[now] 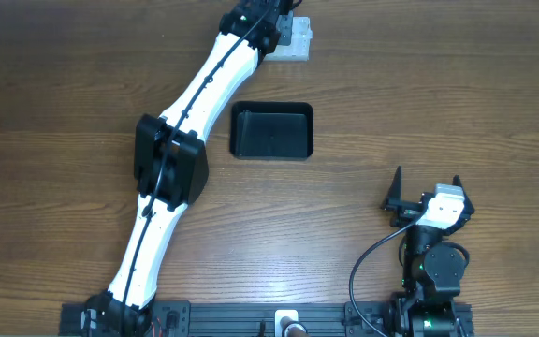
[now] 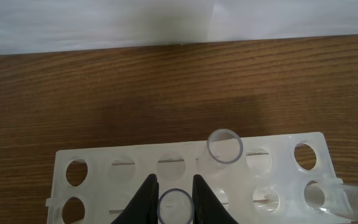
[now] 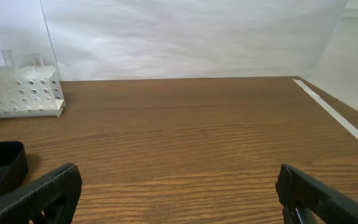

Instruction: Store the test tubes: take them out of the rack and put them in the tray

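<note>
The white test tube rack stands at the table's far edge, with my left gripper above it. In the left wrist view the rack shows rows of holes. One clear tube stands upright in it and another tube leans at the rack's end. My left gripper is shut on a third test tube that still sits in the rack. The black tray lies mid-table and looks empty. My right gripper rests open near its base, holding nothing.
From the right wrist view, the rack with two tubes stands far off and a corner of the tray is close by. A white tape line runs along the table's edge. Bare wood lies between tray and right gripper.
</note>
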{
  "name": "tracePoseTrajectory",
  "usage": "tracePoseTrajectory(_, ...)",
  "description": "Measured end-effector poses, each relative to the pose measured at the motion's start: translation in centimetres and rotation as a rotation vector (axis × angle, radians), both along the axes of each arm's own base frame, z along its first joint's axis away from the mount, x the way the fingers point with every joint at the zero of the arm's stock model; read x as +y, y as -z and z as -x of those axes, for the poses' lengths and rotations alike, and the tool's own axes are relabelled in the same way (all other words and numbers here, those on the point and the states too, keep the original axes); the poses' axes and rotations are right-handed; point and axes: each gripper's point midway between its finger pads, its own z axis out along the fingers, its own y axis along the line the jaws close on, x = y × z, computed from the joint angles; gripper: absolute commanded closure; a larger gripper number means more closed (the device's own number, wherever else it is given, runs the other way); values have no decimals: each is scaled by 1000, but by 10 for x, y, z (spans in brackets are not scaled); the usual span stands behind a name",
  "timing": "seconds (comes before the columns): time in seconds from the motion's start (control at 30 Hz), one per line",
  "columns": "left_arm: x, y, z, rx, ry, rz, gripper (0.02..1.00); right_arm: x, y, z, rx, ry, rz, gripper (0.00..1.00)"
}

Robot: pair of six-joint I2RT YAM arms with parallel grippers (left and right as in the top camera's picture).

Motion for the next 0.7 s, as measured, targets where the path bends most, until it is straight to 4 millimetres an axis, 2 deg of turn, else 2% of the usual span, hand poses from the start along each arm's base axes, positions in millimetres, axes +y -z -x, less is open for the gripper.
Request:
tracePoseTrajectory(0.17,0,-1,0,-1,0,1,888,0,0,0,0,0,1,7)
tracePoseTrajectory(0.3,1,-14,1,-17,-2,7,888,0,0,0,0,0,0,9)
tracePoseTrajectory(0.4,4,-47,6,-53,-3,25,888,0,0,0,0,0,0,7)
tracePoseTrajectory(0.5,10,-101,16,-115,-5,55,882,0,0,0,0,0,0,7)
tracePoseTrajectory(0.6,23,-156,42,-146,-10,73,886,0,0,0,0,0,0,7)
tracePoseTrajectory(0.7,36,-189,73,-129,-33,94,895,0,0,0,0,0,0,9)
